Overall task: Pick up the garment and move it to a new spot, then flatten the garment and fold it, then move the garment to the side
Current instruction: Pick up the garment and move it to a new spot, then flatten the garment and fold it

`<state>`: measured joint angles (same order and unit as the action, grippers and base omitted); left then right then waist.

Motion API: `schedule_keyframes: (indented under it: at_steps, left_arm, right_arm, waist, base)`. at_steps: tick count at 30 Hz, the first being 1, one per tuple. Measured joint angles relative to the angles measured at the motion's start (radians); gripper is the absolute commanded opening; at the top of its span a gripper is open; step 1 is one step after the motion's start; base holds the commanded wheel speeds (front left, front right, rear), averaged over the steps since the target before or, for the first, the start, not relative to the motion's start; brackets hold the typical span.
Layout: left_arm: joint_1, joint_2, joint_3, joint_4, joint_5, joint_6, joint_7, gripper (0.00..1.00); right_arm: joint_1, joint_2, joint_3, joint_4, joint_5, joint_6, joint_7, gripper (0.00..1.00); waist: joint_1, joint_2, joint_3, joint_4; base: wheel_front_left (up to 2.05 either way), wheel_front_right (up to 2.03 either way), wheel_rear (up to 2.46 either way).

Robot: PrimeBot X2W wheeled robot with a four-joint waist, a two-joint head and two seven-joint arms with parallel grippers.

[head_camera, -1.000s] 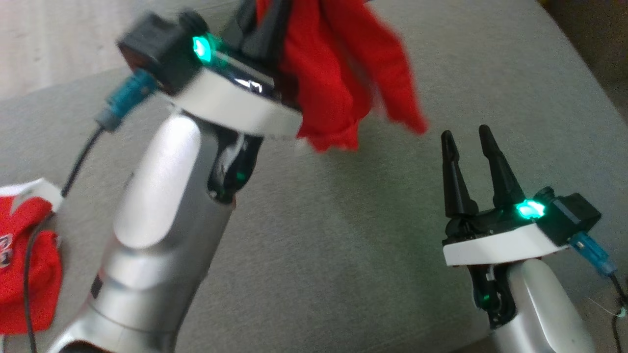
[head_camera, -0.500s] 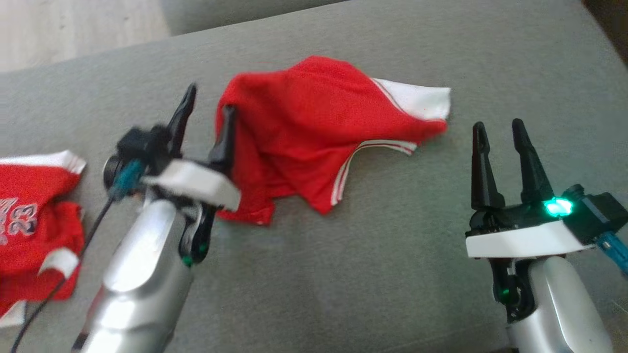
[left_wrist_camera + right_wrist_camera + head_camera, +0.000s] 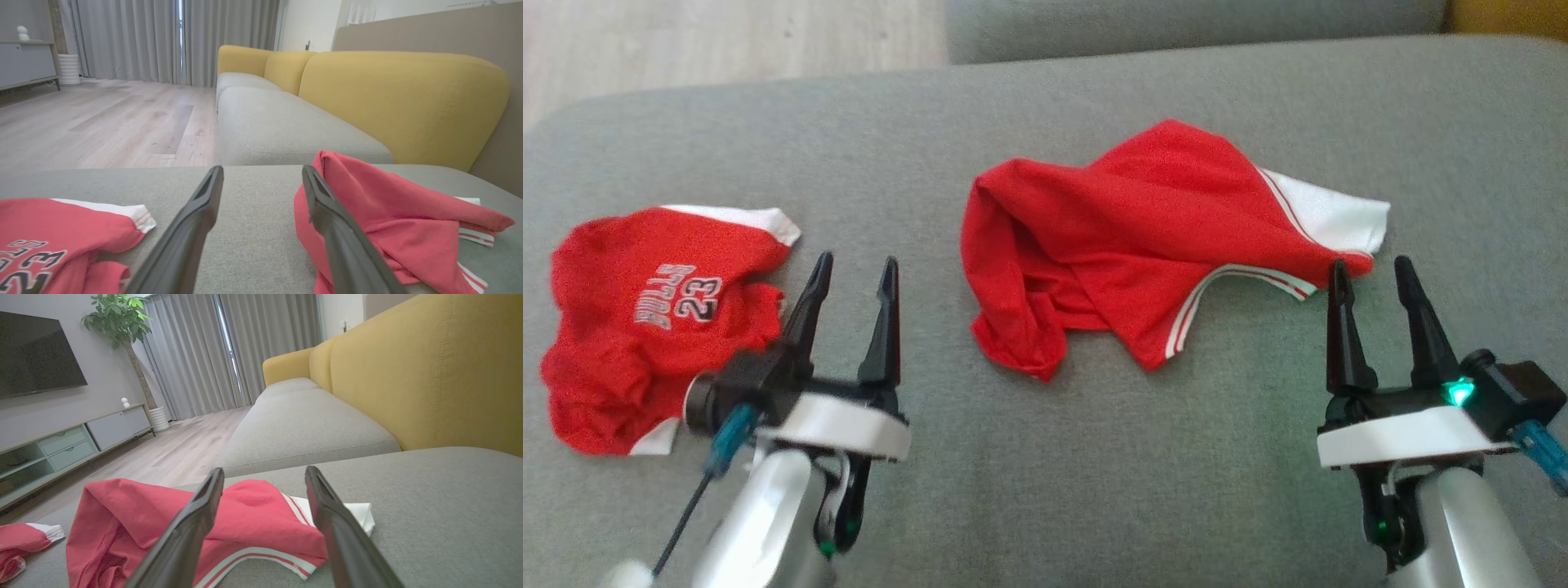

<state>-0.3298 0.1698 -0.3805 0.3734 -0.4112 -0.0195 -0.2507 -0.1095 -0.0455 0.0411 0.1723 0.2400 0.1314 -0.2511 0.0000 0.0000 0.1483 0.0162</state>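
Over the near edge of the grey cushion [image 3: 1045, 457], the left gripper [image 3: 858, 260] and the right gripper [image 3: 1370, 263] are being held with fingers spread wide, gripping nothing. Farther in, the crumpled red garment [image 3: 1127, 237] is lying at the cushion's middle, beyond and between both grippers, nearer the right one.

Red garment [image 3: 1127, 237], white-striped trim

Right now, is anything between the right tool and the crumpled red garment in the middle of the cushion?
Nothing visible. The open right tool points at the striped hem of the red garment, with bare grey cushion before it. The numbered jersey lies to the left, past the left tool.
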Motion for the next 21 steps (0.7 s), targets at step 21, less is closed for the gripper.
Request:
schedule_keyframes:
  at_steps: [21]
  left_arm:
    - [0.209, -0.07, 0.118, -0.189, 0.113, -0.017, -0.002, 1.0]
  right_arm:
    - [-0.05, 0.001, -0.149, 0.225, 0.012, 0.0, 0.0, 1.0]
  waist:
    - [0.0, 0.0, -0.012, 0.069]
  base:
    - [0.0, 0.0, 0.0]
